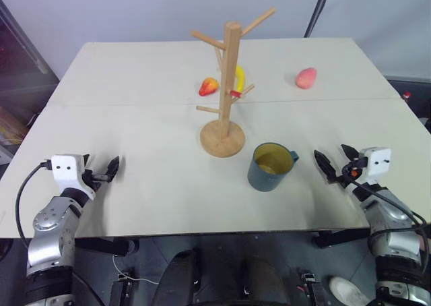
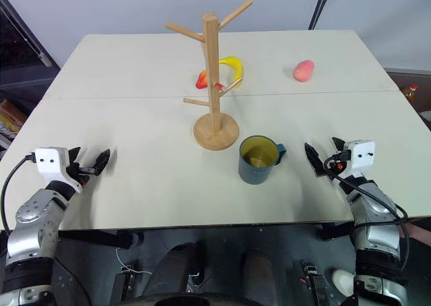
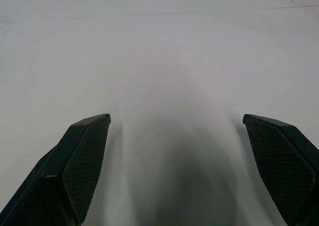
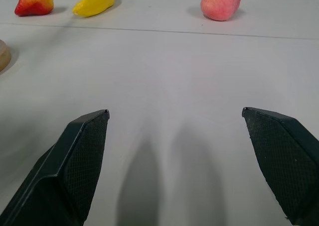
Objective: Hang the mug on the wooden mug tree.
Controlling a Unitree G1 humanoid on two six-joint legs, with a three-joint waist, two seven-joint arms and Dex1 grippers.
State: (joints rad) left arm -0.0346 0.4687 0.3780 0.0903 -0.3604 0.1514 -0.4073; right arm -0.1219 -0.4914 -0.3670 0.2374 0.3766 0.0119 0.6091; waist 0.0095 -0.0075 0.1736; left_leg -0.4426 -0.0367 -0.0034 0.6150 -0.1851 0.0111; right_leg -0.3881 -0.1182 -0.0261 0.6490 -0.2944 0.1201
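The dark teal-blue mug with the yellow inside (image 1: 271, 166) is sitting upright on the pale table (image 1: 135, 131), just beside the round base of the light wooden mug tree (image 1: 227, 94), its handle pointing toward the right gripper (image 1: 337, 163). Nothing is being held: that gripper is waiting near the mug with its fingers spread wide, and the left gripper (image 1: 108, 170), likewise wide, is resting well apart. Judging by this, the grasp is not yet beginning; next the right gripper is needing to close on the mug. Beyond the tree, a red-yellow pear-shaped fruit (image 1: 209, 86), a yellow banana (image 2: 232, 66) and a pink peach (image 1: 306, 77) are lying clear of the path.
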